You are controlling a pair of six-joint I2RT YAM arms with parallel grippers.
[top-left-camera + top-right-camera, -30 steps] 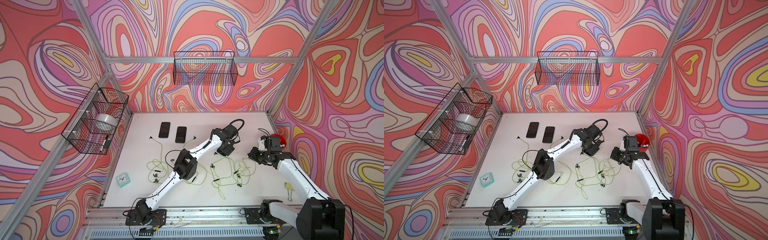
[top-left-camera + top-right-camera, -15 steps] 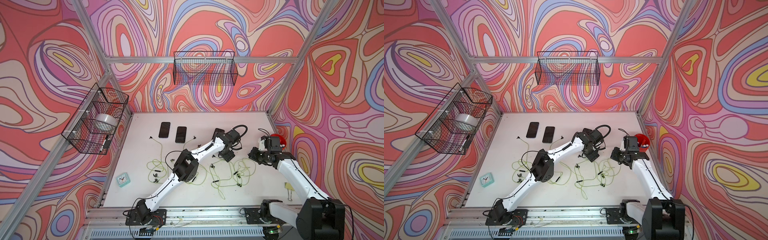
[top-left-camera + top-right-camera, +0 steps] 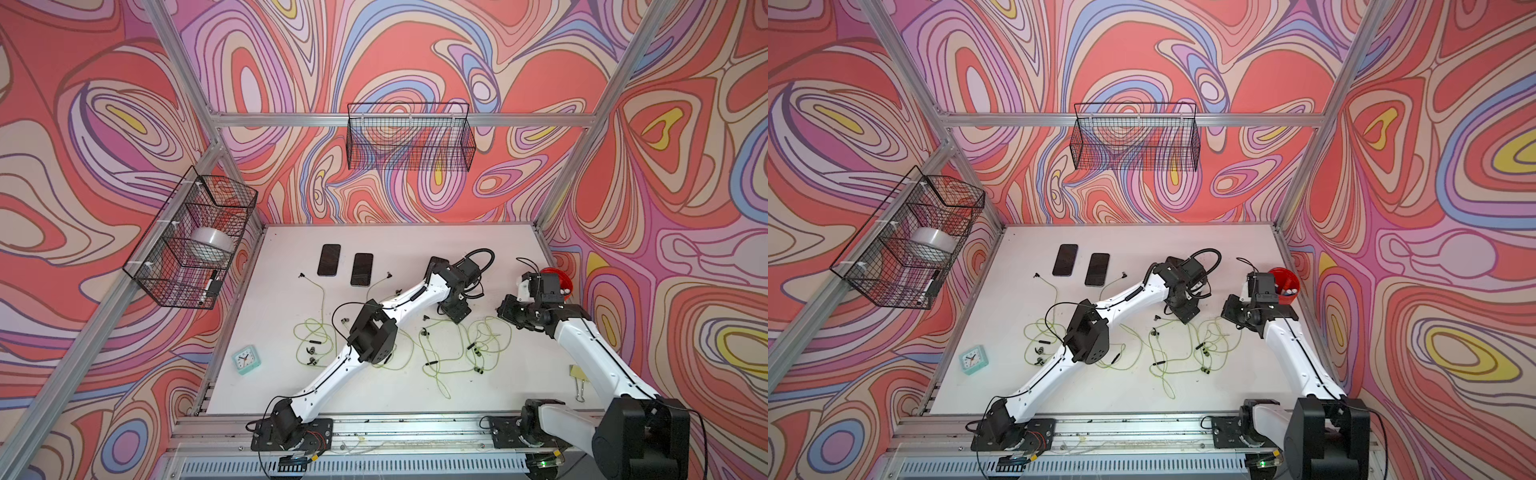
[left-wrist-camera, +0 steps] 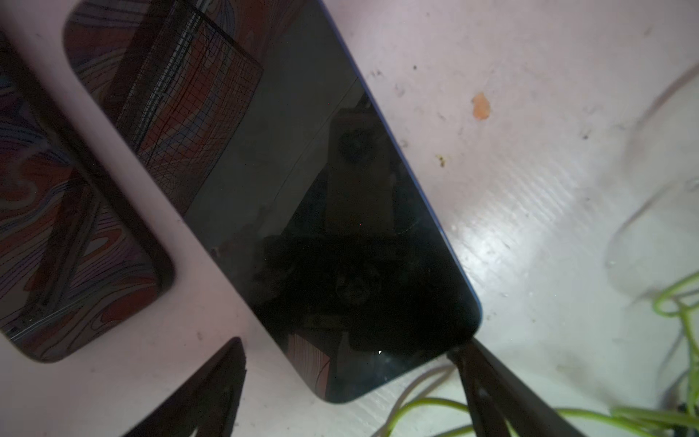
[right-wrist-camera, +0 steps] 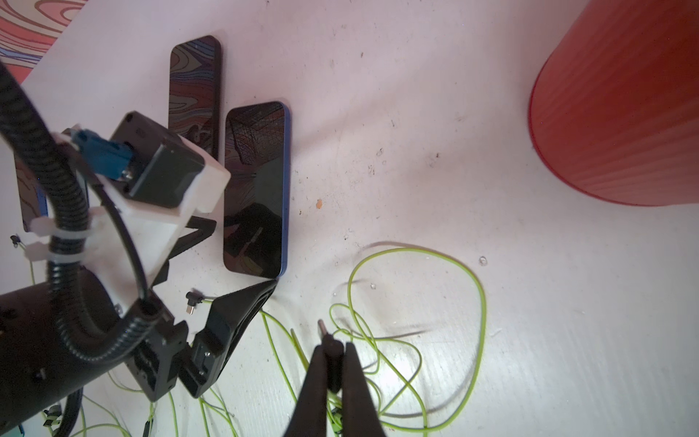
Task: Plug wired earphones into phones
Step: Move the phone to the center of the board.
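Top views, phones [image 3: 328,259]: two glossy black slabs, side by side far-left, long axes front-to-back (others hidden under left arm [image 3: 411,297]).
Top views, earphones [image 3: 432,363]: thin yellow-green cords, tangled mid-table.
L wrist, left gripper [image 4: 346,346]: jaws spread wide, blue-edged phone [image 4: 302,189] lies w/ rounded end btwn them, ungripped.
R wrist, right gripper [image 5: 336,350]: clamped on dark plug [image 5: 330,338], metal tip jutting past fingertips.

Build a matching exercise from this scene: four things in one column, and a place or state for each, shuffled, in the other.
Things
1. left gripper
2. right gripper
3. clock
4. tape roll

Places or states
A. inside the wire basket on the left wall
B. shut on an earphone plug
C. open, fingers either side of a phone end
D. standing on the table, near its front left corner

Pairs: 1-C, 2-B, 3-D, 4-A
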